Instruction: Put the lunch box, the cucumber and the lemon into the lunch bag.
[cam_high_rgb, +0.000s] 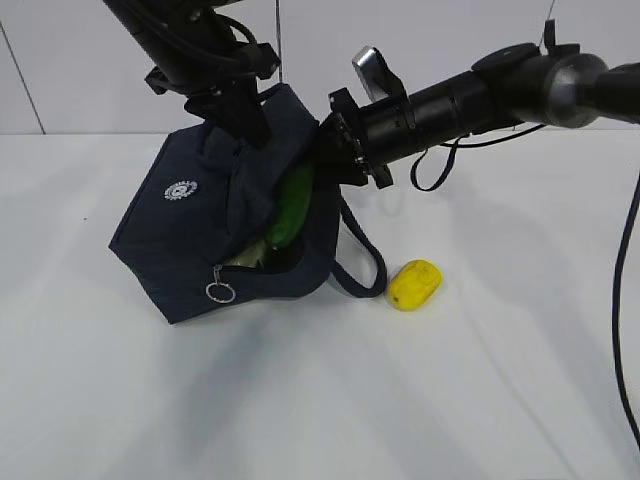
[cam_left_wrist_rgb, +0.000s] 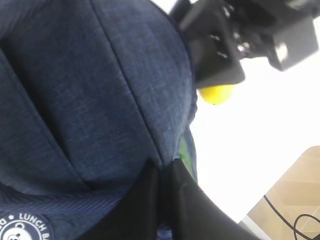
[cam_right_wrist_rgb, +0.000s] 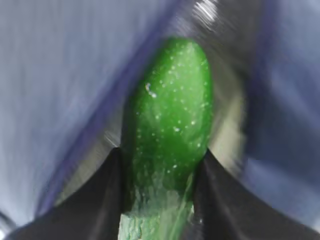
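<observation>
On lunch bag (cam_left_wrist_rgb: 95, 100) badge (cam_left_wrist_rgb: 25, 227), seemingly "LUNCH B".

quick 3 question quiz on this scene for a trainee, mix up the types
1. True or false: the lemon is already in the bag.
2. What is the right gripper holding? A) lemon B) cucumber C) zipper ring
3. Fill in: the left gripper pinches the bag's ____.

Key
1. False; it lies on the table beside the bag.
2. B; its fingers flank the cucumber at the bag's opening.
3. Fabric.
</observation>
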